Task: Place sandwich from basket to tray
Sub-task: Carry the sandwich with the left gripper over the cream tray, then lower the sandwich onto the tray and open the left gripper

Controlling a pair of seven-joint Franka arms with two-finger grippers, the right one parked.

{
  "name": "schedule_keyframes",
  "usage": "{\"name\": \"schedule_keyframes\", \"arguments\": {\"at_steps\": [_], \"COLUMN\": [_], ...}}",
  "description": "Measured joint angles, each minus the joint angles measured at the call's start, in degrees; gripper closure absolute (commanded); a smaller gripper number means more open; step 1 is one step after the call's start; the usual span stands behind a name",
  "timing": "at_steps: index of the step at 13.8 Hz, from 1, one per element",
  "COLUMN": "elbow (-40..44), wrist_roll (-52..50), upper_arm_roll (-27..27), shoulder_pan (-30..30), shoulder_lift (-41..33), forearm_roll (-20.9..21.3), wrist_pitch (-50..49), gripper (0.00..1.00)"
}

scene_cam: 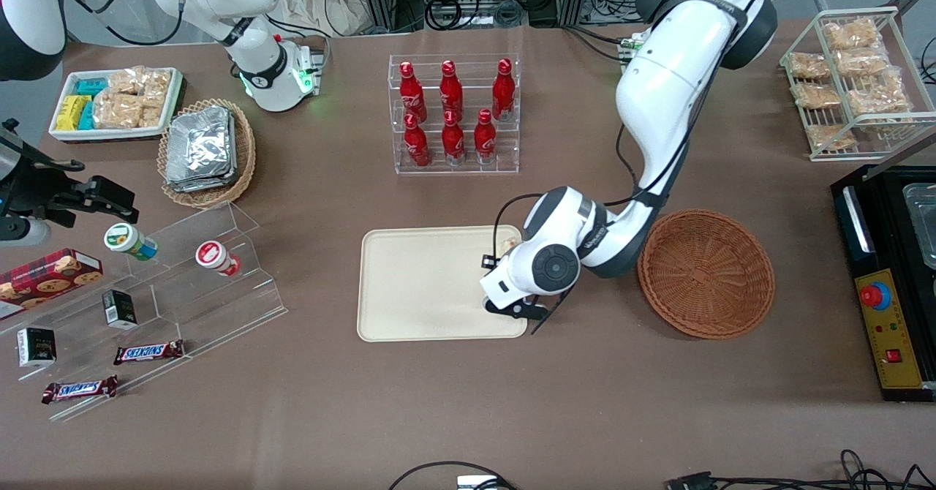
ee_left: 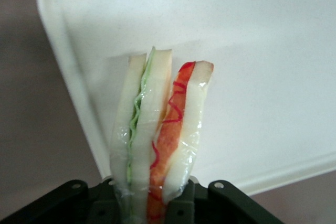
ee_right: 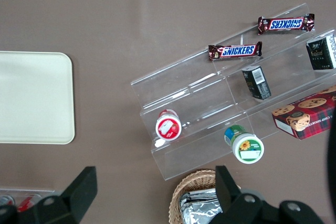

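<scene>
The sandwich (ee_left: 157, 129), a wrapped wedge of white bread with green and red-orange filling, is clamped between the fingers of my left gripper (ee_left: 152, 205), which is shut on it. The wedge hangs just above the cream tray (ee_left: 262, 51), near the tray's rim and one rounded corner. From the front, the gripper (scene_cam: 506, 252) is over the tray (scene_cam: 424, 285) at the edge nearest the basket, and only a bit of the sandwich (scene_cam: 510, 243) peeks out past the wrist. The reddish-brown round basket (scene_cam: 706, 274) sits beside the tray with nothing in it.
A clear rack of red bottles (scene_cam: 453, 113) stands farther from the front camera than the tray. A stepped acrylic stand (scene_cam: 183, 285) with snacks and an oval wicker basket of foil packs (scene_cam: 205, 150) lie toward the parked arm's end. A black control box (scene_cam: 888, 329) and a wire snack rack (scene_cam: 852, 80) lie toward the working arm's end.
</scene>
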Motion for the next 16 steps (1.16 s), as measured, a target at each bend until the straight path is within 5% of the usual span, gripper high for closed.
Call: {"name": "schedule_keyframes", "arguments": {"at_steps": [1, 2, 12, 16], "elbow": [0.0, 0.0, 2.1, 2.7], "wrist_roll": [-0.4, -0.5, -0.7, -0.8], "upper_arm_roll": [0.0, 0.0, 1.2, 2.3], "shoulder_pan": [-0.2, -0.1, 0.8, 7.3], "shoulder_lift": [0.8, 1.2, -2.7, -12.4], "forearm_roll": [0.0, 0.0, 0.1, 0.3], "wrist_pitch": [1.2, 1.5, 1.4, -11.4], "gripper": [0.50, 0.01, 0.00, 0.00]}}
